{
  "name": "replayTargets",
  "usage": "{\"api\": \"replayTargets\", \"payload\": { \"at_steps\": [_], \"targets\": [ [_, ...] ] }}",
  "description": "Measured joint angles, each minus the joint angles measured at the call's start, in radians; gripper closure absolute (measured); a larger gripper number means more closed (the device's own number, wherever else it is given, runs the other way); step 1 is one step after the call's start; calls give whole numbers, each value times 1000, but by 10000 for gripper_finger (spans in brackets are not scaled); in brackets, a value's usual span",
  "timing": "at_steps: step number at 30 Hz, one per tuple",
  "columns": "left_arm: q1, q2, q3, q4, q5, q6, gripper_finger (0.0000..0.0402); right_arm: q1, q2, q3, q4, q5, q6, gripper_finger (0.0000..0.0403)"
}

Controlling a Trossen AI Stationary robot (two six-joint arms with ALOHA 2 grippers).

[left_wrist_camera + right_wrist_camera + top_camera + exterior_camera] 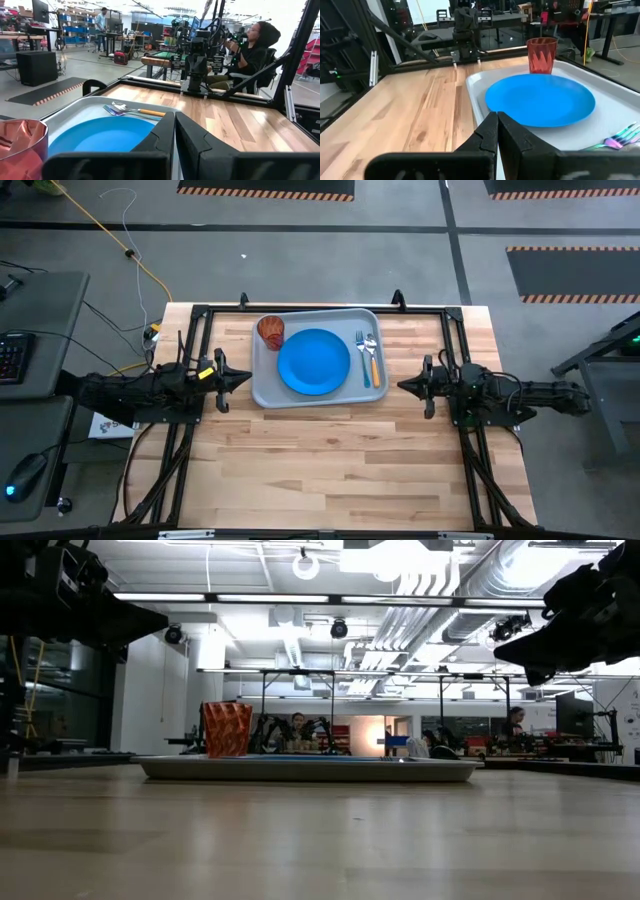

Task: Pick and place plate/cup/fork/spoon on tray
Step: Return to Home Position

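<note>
All 4 pieces, plate (314,361), cup (271,331), fork (362,355) and spoon (375,367), lay on the tray (262,398). The left hand (243,378) and right hand (404,385), each pressed together and empty, flanked it above the bench (330,460). Homing cleanly likely meant retreating level, clear of the tray.

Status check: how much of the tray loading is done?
Done: plate, cup, fork and spoon all sit on the tray. In hand: nothing; left end effector and right end effector are shut, empty, flanking the tray. Left: probably only parking the arms.
</note>
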Motion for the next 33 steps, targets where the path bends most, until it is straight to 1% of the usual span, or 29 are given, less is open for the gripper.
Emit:
{"api": "replayTargets", "payload": {
  "at_steps": [11, 33],
  "targets": [
    [0, 0, 0, 0, 0, 0, 396, 0, 0, 0, -2, 0, 84, 402],
    [0, 0, 0, 0, 0, 0, 396, 0, 0, 0, -3, 0, 82, 402]
  ]
}}
